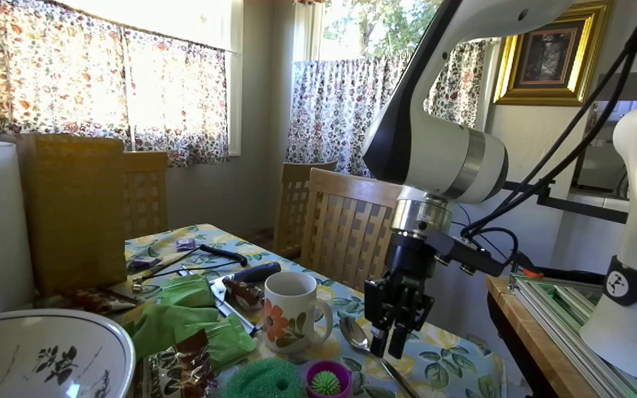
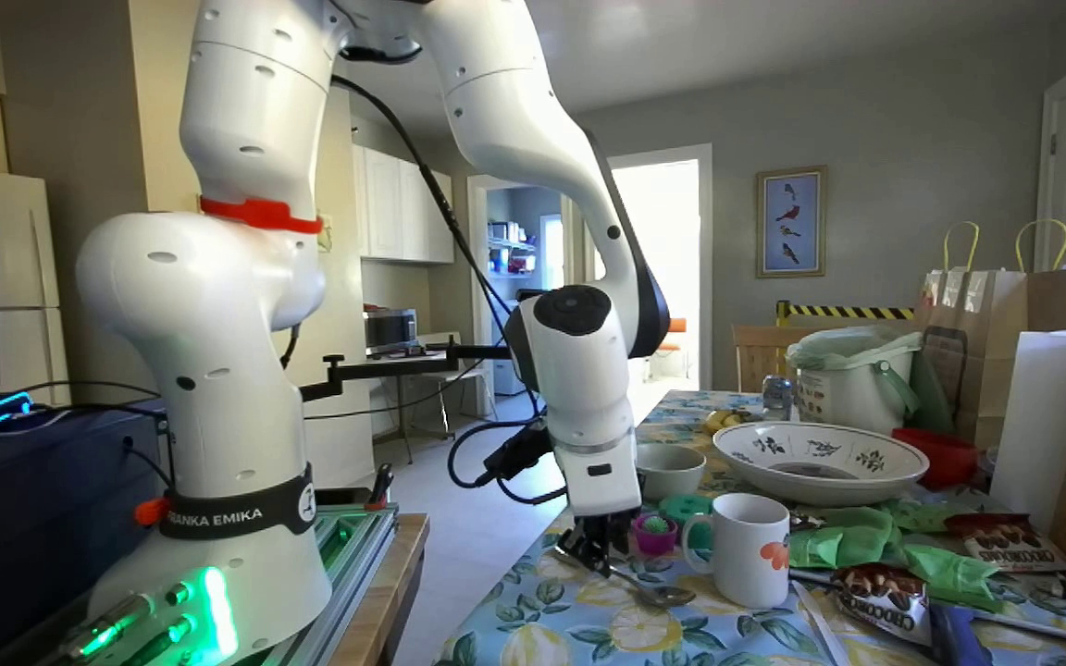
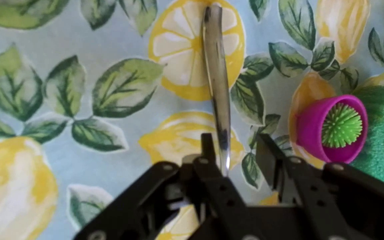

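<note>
Evidently, the long-handled spoon [image 3: 220,88] gleams silver.

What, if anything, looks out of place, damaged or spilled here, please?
Beside the mug, a tool lies jumbled with snack packets and green wrapping; that looks odd, as tools and food rarely share a spot. The spoon under the pincer looks fine, and I see no spill.

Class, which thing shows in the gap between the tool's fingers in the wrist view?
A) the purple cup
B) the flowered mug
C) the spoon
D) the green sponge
C: in the wrist view the spoon shows between the parted fingers of the tool, while the purple cup sits outside that gap, off to the side.
</note>
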Controlling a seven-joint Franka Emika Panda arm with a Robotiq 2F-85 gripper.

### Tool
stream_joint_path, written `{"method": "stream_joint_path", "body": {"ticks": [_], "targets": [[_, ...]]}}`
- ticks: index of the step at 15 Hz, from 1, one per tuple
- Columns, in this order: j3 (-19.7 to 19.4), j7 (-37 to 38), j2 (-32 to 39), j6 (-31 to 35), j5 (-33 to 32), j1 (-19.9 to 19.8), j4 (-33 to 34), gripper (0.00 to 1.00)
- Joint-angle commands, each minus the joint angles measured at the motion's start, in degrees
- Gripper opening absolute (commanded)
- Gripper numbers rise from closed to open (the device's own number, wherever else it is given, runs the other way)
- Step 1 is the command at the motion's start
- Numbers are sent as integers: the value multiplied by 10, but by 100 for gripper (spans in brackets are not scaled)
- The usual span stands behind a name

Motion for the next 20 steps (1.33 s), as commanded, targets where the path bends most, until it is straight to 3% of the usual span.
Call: {"method": "stream_joint_path", "body": {"ticks": [1, 4, 7, 10, 11, 12, 13, 14, 16, 17, 20], "targets": [[5, 3, -20, 14, -3, 9, 0, 70], [7, -2, -13, 17, 0, 16, 7, 93], [7, -8, -4, 18, 3, 19, 10, 89], [7, -8, 1, 18, 2, 22, 13, 76], [7, -8, 2, 19, 2, 22, 14, 78], [7, -8, 4, 19, 2, 22, 15, 67], [7, -9, 6, 21, 2, 22, 16, 69], [6, -8, 8, 22, 1, 22, 17, 64], [6, -9, 14, 25, 1, 22, 19, 63], [6, -8, 17, 27, 0, 22, 20, 56], [6, -8, 25, 36, 0, 22, 22, 58]]}}
